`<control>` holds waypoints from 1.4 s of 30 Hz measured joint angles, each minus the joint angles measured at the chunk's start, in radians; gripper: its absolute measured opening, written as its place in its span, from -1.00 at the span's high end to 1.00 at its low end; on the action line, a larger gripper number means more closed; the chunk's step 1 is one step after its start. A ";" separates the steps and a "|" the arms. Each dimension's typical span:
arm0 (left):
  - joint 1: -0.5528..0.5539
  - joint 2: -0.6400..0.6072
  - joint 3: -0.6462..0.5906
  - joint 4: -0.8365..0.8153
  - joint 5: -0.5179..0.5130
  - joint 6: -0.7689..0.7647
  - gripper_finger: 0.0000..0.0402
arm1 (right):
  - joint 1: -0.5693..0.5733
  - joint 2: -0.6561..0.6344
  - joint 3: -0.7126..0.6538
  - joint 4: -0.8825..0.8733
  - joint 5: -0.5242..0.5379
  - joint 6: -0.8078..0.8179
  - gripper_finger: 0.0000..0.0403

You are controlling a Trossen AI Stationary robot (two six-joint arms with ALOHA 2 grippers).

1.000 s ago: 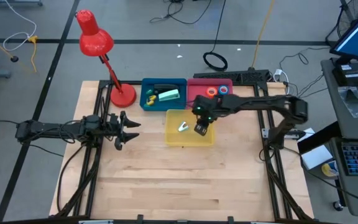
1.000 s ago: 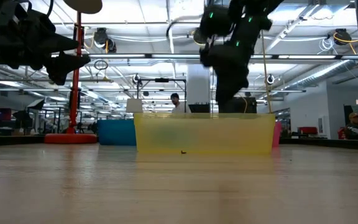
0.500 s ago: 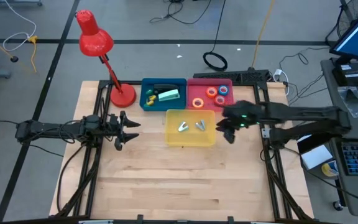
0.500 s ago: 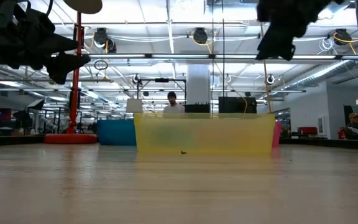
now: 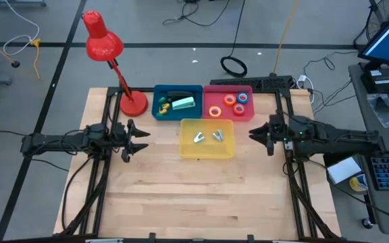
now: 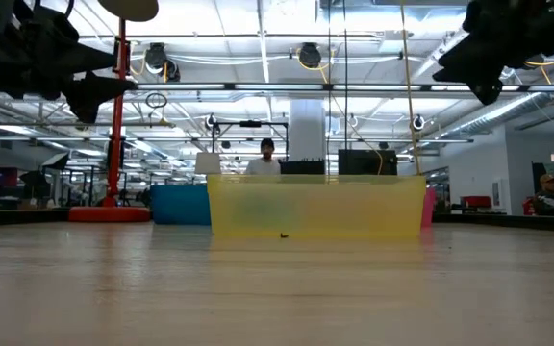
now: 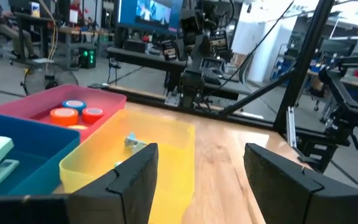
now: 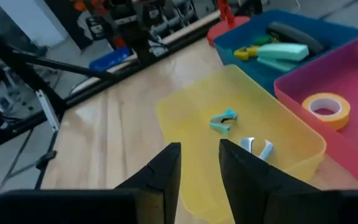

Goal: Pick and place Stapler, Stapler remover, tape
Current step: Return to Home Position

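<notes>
Two small staple removers (image 5: 199, 138) (image 5: 217, 136) lie on the floor of the yellow tray (image 5: 206, 155). Staplers, one of them pale green (image 5: 183, 103), lie in the blue tray (image 5: 159, 94). Yellow (image 5: 214, 111), orange (image 5: 229, 100) and red tape rolls (image 5: 240, 108), and a blue one, lie flat in the pink tray (image 5: 211, 90). My right gripper (image 5: 261, 135) hovers right of the yellow tray, open by a narrow gap (image 8: 199, 152) and holding nothing. My left gripper (image 5: 132, 140) hovers left of the tray, open wide (image 7: 201, 155) and holding nothing.
A red desk lamp (image 5: 132, 103) stands at the table's far left, its head (image 5: 101, 37) reaching beyond the far edge. The near half of the wooden table (image 5: 194, 196) is bare wood. A black frame rail (image 5: 286, 162) runs along the right edge.
My right gripper has drawn back from above the yellow tray toward the table's right edge, rising well up and tipping from pointing down to nearly level. A second staple remover now lies in the yellow tray where the gripper stood.
</notes>
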 joint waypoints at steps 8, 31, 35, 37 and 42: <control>0.000 -0.131 0.097 -0.237 -0.053 0.094 -0.19 | 0.000 -0.209 -0.021 -0.106 0.001 -0.030 0.49; 0.000 -0.194 0.007 -0.234 -0.049 0.110 -0.19 | -0.002 -0.440 -0.346 0.074 -0.002 0.039 0.49; 0.000 -0.194 0.007 -0.257 -0.062 0.109 -0.19 | -0.002 -0.442 -0.379 0.069 -0.005 0.093 0.49; 0.000 -0.194 0.007 -0.261 -0.071 0.113 -0.19 | -0.002 -0.444 -0.383 0.078 -0.004 0.086 0.49; 0.000 -0.194 0.008 -0.270 -0.070 0.109 -0.19 | -0.002 -0.443 -0.382 0.076 -0.003 0.018 0.49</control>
